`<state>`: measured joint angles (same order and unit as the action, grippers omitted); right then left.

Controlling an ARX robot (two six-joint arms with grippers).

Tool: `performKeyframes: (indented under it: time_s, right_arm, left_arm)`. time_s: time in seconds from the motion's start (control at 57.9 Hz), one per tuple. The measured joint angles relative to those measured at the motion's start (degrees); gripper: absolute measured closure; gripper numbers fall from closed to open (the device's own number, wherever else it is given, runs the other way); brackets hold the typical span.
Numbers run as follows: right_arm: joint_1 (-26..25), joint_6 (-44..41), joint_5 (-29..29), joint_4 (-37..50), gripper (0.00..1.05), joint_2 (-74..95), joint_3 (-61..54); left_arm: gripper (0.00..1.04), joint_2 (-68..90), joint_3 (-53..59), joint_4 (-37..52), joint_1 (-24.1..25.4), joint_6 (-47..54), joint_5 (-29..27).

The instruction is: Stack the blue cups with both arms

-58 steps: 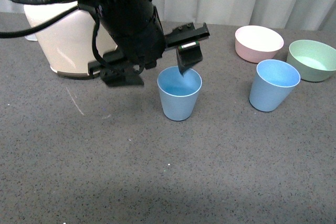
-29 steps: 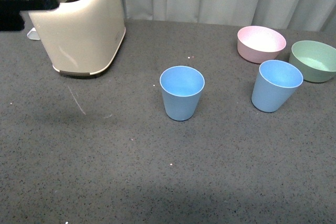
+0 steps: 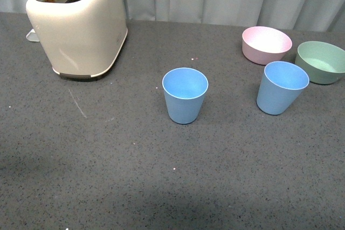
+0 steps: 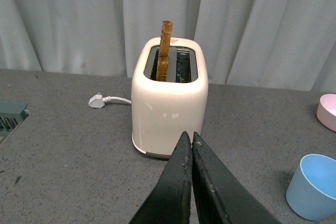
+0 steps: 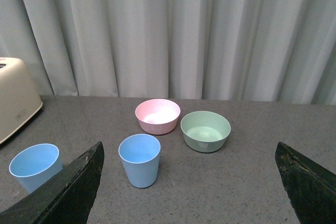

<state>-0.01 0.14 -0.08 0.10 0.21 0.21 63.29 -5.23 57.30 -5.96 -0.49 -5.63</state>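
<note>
Not stacked yet. One blue cup (image 3: pixel 185 95) stands right of toaster (image 3: pixel 81 25), second blue cup (image 3: pixel 281 87) farther right, well apart. Left gripper (image 4: pixel 189 136) pinched together, empty; right gripper (image 5: pixel 188 153) spread wide, empty. All grasping left.

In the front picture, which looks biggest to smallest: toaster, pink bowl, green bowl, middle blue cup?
1. toaster, by far.
2. middle blue cup: taller than the bowls, though nearer the camera.
3. pink bowl and green bowl: they look alike; the green one is cut off at the edge.
</note>
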Motion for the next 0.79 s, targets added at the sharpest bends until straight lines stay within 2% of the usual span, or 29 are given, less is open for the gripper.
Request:
performKeyframes:
  time_s: [0.104,0.155,0.242,0.794]
  right_arm:
    - [0.0,0.0,0.0,0.0,0.1,0.0,0.0]
    - [0.0,0.0,0.0,0.0,0.1,0.0,0.0]
    - [0.0,0.0,0.0,0.0,0.1,0.0,0.0]
    - [0.0,0.0,0.0,0.0,0.1,0.0,0.0]
  left_arm:
    - [1.01,-5.7,1.7,-4.2,1.4,0.0,1.3]
    - [1.01,-8.1,2.3,-6.0,3.6,0.1,4.6]
    - [1.01,-12.4,3.1,-9.4,5.6,0.0,5.2]
    - [1.01,-34.1,4.1,-28.4,5.8,0.0,5.6]
